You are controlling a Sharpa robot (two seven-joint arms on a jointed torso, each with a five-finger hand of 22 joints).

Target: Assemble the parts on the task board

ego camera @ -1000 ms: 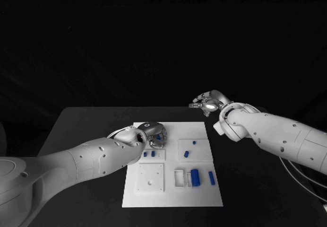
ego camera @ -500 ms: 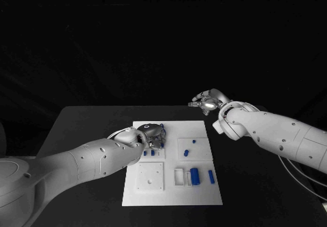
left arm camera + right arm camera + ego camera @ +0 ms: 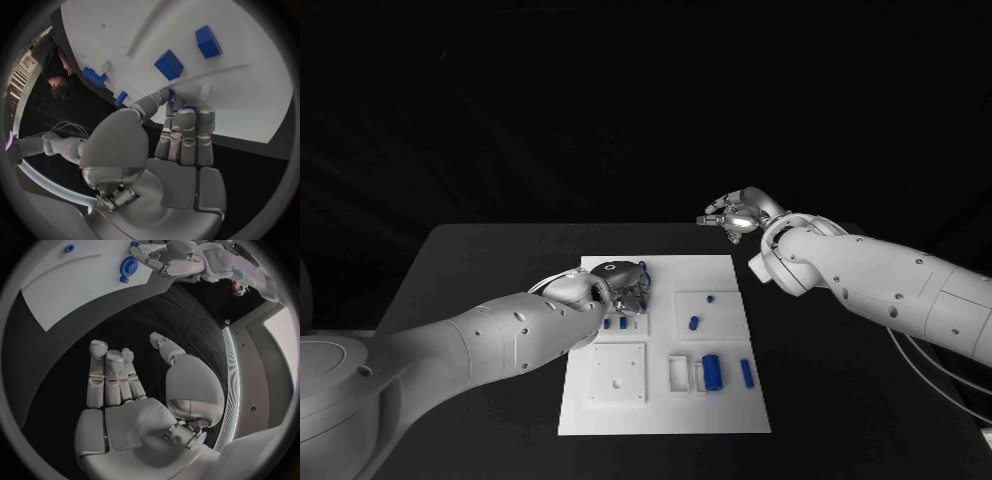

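Head view: left robot hand (image 3: 620, 283) pinches a blue part (image 3: 182, 108) above the task board (image 3: 733, 410); right robot hand (image 3: 737, 214) spread beyond its far edge.

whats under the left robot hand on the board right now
The left robot hand sits over the far left corner of the task board. A small blue part peeks out at its fingertips; the rest of that part and the board beneath are covered.

Two glossy white arms, dotted with small dark screw holes, enter from the frame's left and right edges; each ends in a silver segmented hand, left hand (image 3: 620, 283) and right hand (image 3: 734, 215). Thin pale cables (image 3: 935, 372) trail at lower right.
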